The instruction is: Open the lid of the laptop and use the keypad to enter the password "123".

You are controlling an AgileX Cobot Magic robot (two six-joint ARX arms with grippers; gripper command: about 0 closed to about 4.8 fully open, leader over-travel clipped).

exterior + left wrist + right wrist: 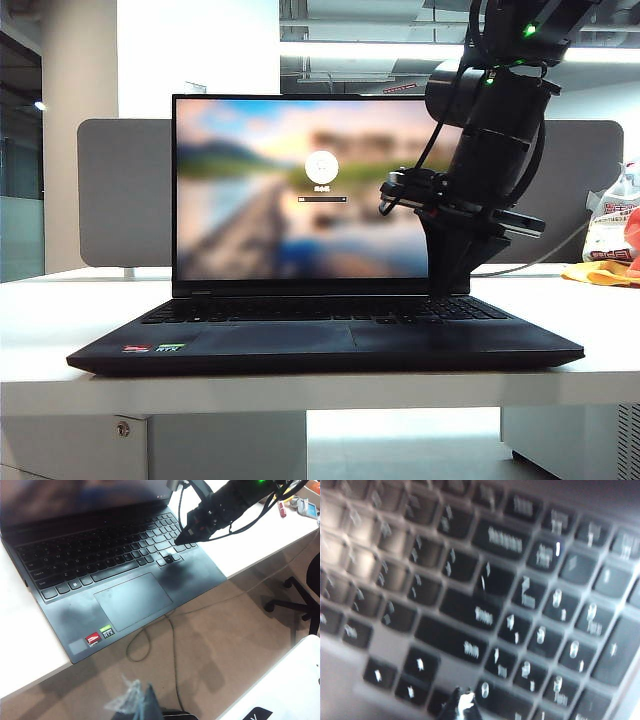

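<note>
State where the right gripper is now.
In the exterior view, the right gripper, shut, points down over the right end of the laptop's keypad.

Front, oblique, close: all see keypad [485, 605]

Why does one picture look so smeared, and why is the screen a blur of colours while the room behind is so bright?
Right wrist view: the keypad is streaked by motion blur, and the shut right pincer is only a tip at the edge. Exterior view: the screen shows a soft, blurred wallpaper; ceiling lights glare white behind the laptop. Left wrist view: sharper, with dark shadows on the palm rest; the left pincer is blurred.
</note>
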